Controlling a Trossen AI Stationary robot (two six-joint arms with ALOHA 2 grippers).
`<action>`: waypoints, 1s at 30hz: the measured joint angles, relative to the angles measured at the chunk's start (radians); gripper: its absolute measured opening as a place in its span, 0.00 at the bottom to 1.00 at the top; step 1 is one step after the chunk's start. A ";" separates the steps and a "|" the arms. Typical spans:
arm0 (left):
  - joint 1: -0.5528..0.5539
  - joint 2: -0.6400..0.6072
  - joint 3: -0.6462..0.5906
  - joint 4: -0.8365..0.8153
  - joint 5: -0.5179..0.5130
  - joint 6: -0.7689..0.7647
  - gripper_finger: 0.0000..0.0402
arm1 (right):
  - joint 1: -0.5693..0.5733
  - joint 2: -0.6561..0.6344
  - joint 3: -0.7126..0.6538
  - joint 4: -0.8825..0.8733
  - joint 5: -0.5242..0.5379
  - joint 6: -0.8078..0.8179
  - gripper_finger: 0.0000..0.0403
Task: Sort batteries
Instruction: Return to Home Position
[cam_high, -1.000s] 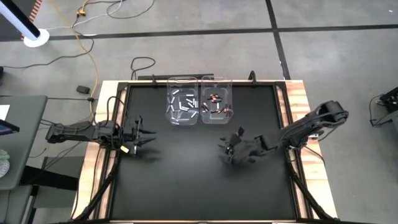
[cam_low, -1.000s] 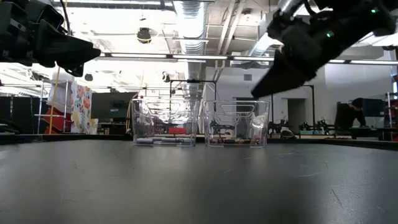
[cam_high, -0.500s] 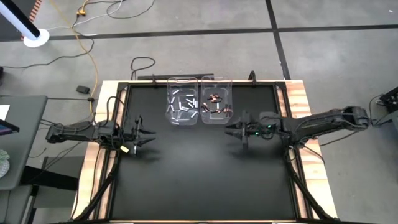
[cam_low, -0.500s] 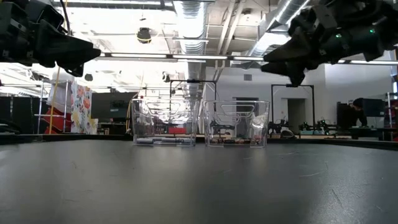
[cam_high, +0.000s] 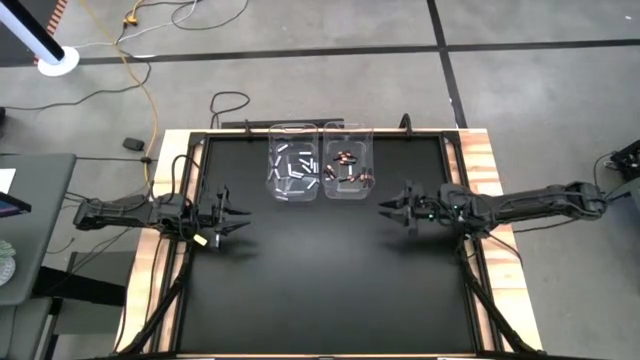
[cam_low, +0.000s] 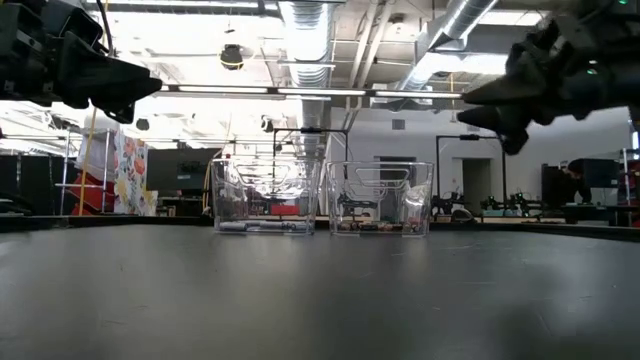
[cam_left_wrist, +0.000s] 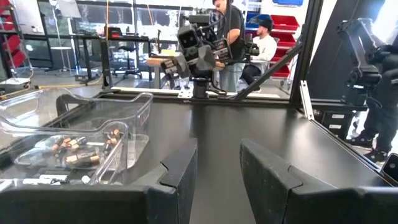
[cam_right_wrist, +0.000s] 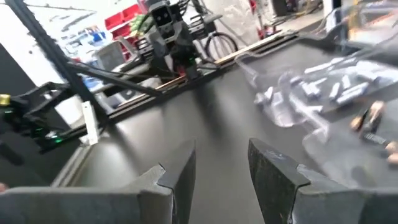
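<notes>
well, the batteries (cam_high: 295, 168) sit in the bins (cam_high: 290, 127) beyond the right pincer (cam_high: 383, 209), spread apart.

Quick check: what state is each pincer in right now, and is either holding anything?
Left pincer: open, holding nothing, over the left side of the table.
Right pincer: open, holding nothing, over the table's right side.
</notes>
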 joint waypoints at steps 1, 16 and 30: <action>0.000 0.000 0.000 0.000 0.000 0.000 0.29 | 0.010 -0.012 -0.017 0.005 0.000 0.014 0.41; 0.000 0.000 0.000 -0.001 0.000 0.000 0.29 | 0.157 -0.181 -0.112 -0.015 0.143 0.027 0.41; 0.000 0.000 0.000 -0.001 0.000 0.000 0.29 | 0.140 -0.609 -0.113 -0.389 0.101 0.005 0.41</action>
